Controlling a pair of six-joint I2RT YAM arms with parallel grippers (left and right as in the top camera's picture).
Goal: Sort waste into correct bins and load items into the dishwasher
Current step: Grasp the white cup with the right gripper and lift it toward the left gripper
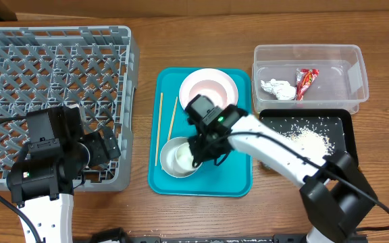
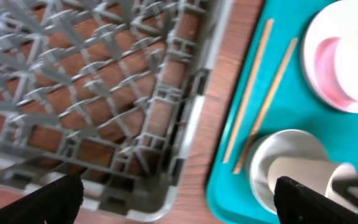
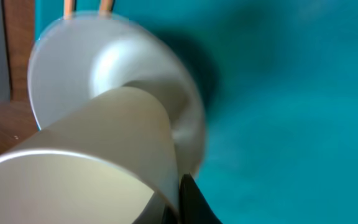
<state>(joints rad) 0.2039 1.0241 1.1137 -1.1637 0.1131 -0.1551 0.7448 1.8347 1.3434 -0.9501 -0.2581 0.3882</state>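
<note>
Overhead: right gripper (image 1: 203, 152) clamps smooth tapered white cup (image 3: 92, 143) inside round grey metal bowl (image 2: 284, 143). Left gripper (image 2: 178, 198) gapes empty, well apart from bowl.

Our left arm (image 1: 46, 169) sits folded at the near left, and our left gripper (image 2: 179, 196) hangs with its fingers spread wide. Our right arm (image 1: 275, 152) stretches diagonally toward the middle, wrist bent down, right gripper (image 1: 203, 150) pinching a white cup (image 3: 104, 155).

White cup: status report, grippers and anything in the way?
Left gripper open over dish rack edge. Right gripper shut on white cup, tilted in metal bowl on teal tray. Chopsticks beside bowl, not blocking.
</note>
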